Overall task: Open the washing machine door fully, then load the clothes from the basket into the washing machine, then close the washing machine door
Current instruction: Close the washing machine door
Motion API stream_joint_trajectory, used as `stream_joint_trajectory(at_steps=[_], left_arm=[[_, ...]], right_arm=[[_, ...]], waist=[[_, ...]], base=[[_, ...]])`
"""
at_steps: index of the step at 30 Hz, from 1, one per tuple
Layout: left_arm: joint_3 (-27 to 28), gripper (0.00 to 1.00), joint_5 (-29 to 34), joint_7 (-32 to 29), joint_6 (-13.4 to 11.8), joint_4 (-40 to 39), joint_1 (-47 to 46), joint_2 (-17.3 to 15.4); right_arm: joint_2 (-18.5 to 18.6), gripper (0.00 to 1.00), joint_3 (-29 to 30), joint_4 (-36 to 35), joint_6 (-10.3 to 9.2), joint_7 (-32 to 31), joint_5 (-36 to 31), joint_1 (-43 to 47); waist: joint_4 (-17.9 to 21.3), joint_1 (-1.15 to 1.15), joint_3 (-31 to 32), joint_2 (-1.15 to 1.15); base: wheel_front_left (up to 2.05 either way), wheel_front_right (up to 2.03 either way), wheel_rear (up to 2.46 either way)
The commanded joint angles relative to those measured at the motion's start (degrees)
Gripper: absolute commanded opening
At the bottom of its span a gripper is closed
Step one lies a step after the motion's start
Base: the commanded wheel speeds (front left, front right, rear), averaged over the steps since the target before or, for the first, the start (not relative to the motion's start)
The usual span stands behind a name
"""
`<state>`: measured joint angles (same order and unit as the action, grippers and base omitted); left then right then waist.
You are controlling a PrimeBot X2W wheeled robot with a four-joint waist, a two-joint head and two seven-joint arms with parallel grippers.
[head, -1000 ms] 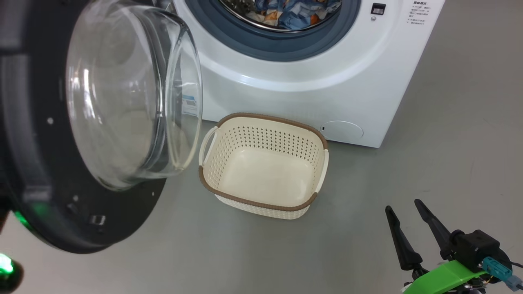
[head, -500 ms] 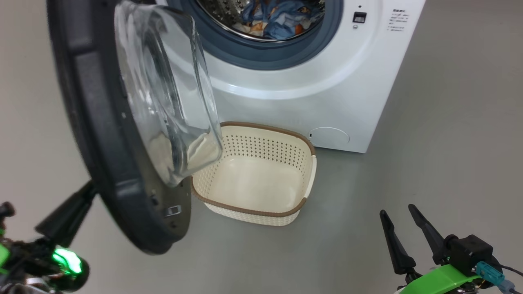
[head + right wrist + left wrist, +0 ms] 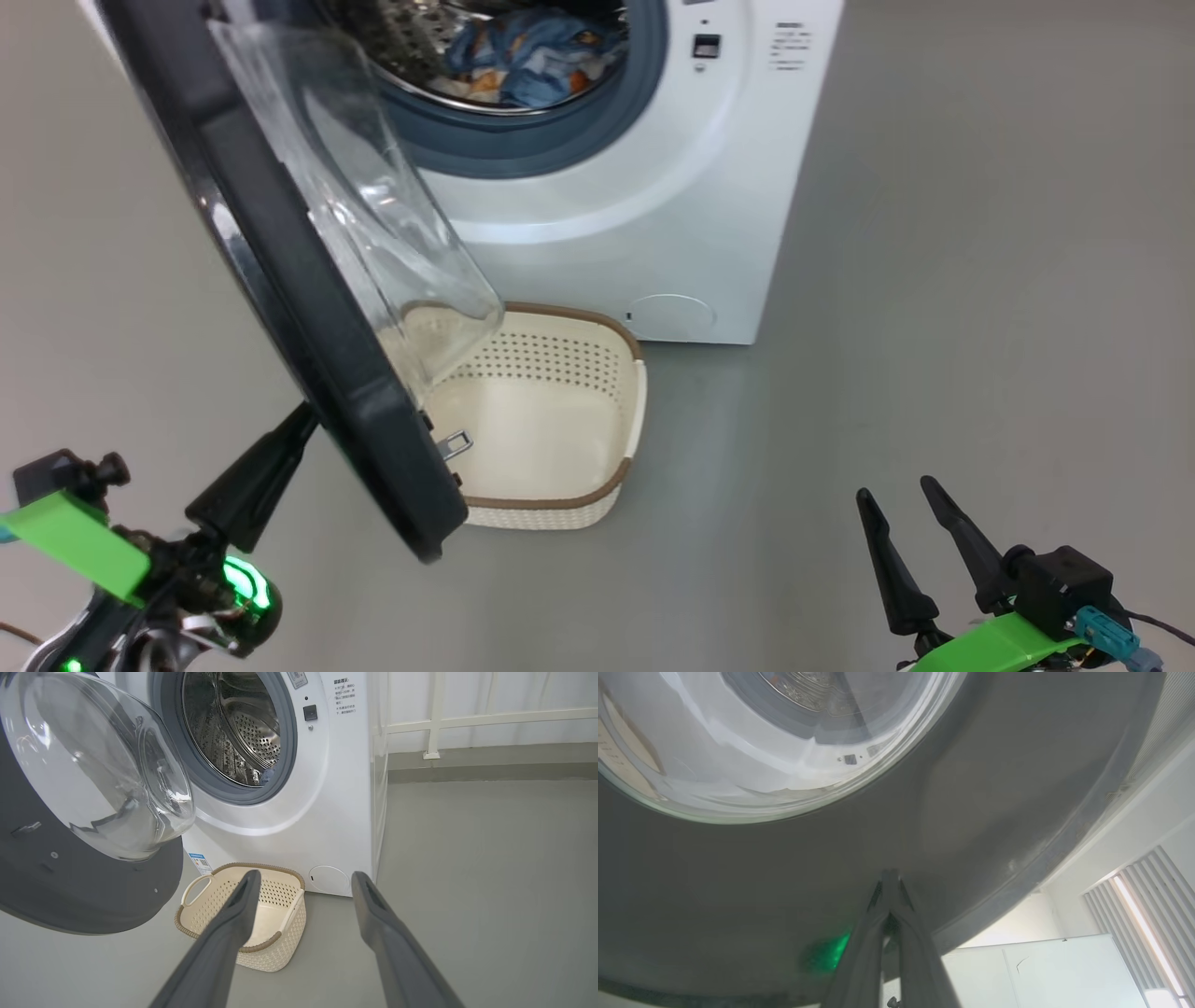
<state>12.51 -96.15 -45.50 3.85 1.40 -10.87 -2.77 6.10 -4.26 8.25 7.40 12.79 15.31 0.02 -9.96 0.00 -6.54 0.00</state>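
The left tool, fingers together, touched the outer face of the large round black-rimmed glass door, which stood ajar between it and the white front-loading washing machine holding the blue printed clothes; the right tool, fingers apart, lay farther off.

A large round washing machine door with glossy black rim and clear glass bowl slants ajar across the frame's left. At upper centre, blue, orange-printed garments lie inside the white front-loading washing machine. A cream perforated plastic basket with brown rim sits centre, partly behind the door. At lower left, the dark-fingered left gripper points up behind the door's rim.
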Motion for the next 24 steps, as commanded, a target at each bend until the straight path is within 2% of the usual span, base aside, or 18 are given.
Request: stream_joint_trajectory(at_steps=[1, 8, 24], left_arm=[[0.2, 0.0, 0.8, 1.0, 1.1, -0.2, -3.1, -0.5], [-3.2, 0.0, -0.9, 4.9, 3.1, 3.5, -6.8, -0.2], [-5.4, 0.0, 2.1, 16.4, 3.6, 7.6, -16.2, -0.1]], right_arm=[[0.3, 1.0, -1.2, -1.1, 0.09, 0.9, 0.7, -2.0], [0.3, 1.0, -1.0, -0.7, 0.09, 1.3, 0.8, -2.4], [-0.4, 1.0, -1.1, 0.0, 0.09, 2.0, 1.1, -4.5]], waist=[[3.5, 0.0, -0.5, 0.0], [8.3, 0.0, -1.3, 0.0], [16.1, 0.0, -5.4, 0.0]], base=[[0.0, 0.0, 0.0], [0.0, 0.0, 0.0], [0.0, 0.0, 0.0]])
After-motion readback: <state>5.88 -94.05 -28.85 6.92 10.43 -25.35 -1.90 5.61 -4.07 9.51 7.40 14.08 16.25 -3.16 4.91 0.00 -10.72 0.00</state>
